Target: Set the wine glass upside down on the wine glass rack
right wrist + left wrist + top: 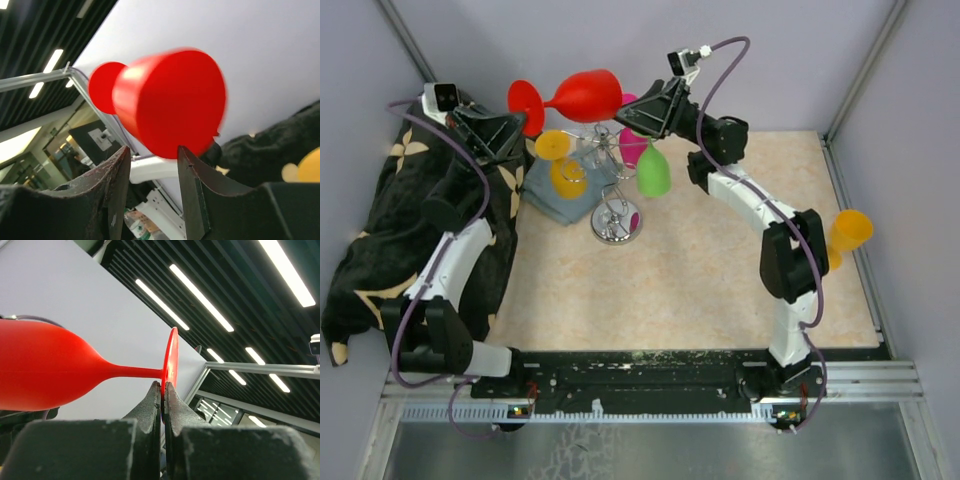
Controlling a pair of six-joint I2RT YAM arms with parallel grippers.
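The red wine glass [585,95] lies on its side in the air, bowl pointing right, the rim of its round foot pinched by the left gripper [163,390]. Just below stands the silver wire rack [610,190], upright on its shiny round base.

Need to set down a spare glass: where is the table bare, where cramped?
Bare: the table middle, between the wine glass rack, the right arm and the near edge; also the far right corner behind that arm. Crowded: far left, around the rack, grey cloth and the held red wine glass.
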